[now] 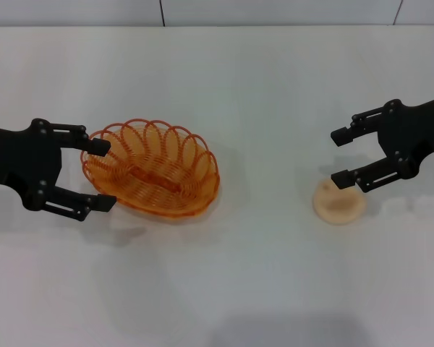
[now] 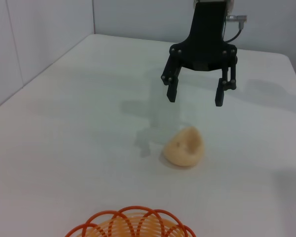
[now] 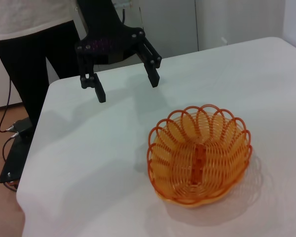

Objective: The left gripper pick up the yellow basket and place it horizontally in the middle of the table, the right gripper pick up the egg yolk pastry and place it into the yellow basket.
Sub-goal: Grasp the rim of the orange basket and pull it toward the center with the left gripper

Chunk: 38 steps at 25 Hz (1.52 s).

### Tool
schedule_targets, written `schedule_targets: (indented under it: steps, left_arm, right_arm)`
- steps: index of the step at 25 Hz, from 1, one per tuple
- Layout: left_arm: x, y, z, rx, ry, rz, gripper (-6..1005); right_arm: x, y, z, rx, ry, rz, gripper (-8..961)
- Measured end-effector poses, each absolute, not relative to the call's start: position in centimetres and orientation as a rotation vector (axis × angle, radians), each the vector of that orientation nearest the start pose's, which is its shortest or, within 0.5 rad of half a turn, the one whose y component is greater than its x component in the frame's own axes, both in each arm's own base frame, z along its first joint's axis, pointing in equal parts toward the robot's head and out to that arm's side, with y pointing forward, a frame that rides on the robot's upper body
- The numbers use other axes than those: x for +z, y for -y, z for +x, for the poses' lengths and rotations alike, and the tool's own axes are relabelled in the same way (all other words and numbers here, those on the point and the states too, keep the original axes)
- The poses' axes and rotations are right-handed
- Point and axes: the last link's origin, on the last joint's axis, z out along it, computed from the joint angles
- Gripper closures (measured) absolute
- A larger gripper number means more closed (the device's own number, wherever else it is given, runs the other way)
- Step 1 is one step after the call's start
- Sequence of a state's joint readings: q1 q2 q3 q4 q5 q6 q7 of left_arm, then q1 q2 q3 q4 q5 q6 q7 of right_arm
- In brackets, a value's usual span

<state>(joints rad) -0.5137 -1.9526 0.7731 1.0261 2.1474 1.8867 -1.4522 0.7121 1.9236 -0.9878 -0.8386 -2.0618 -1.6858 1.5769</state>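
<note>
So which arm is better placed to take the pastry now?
The right. Its hand is open beside the egg yolk pastry; the left hand is open at the yellow basket, far from it.

one basket [image 1: 153, 168], one pastry [image 1: 338, 202], two hands [image 1: 98, 173]

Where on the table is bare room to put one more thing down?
The widest bare patch of the table is the near strip, below the yellow basket and egg yolk pastry. The gap between those two is also bare. It is crowded where the open left claw flanks the basket's rim and where the open right claw hangs above the pastry.
</note>
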Motion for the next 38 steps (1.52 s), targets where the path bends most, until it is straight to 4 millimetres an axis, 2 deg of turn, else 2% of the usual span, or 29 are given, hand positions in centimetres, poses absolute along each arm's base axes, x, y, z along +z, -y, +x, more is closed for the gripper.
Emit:
schedule_targets:
  steps: [15, 20, 24, 28, 34, 38]
  left_arm:
    - [8.3, -31.8, -25.0, -0.279, 0.250, -3.005, 127]
    - [8.3, -31.8, -25.0, -0.283, 0.309, -3.002, 127]
    - [8.5, -31.9, -24.4, -0.269, 0.468, -2.995, 127]
    - [9.1, -32.0, -23.3, -0.183, 0.663, -2.960, 126]
    - [11.5, -33.0, -21.9, -0.087, 1.025, -2.738, 126]
    - [13.2, -34.4, -21.9, 0.025, 1.219, -2.563, 126]
  right_arm:
    - [4.2, -37.0, 19.8, 0.245, -0.257, -3.068, 187]
    - [4.3, -37.0, 19.9, 0.255, -0.261, -3.063, 188]
    - [4.6, -36.9, 19.9, 0.274, -0.257, -3.041, 189]
    - [5.0, -36.7, 20.2, 0.284, -0.247, -3.007, 189]
    - [5.3, -36.7, 20.3, 0.290, -0.237, -2.974, 190]
    - [5.2, -36.8, 20.2, 0.291, -0.220, -2.969, 191]
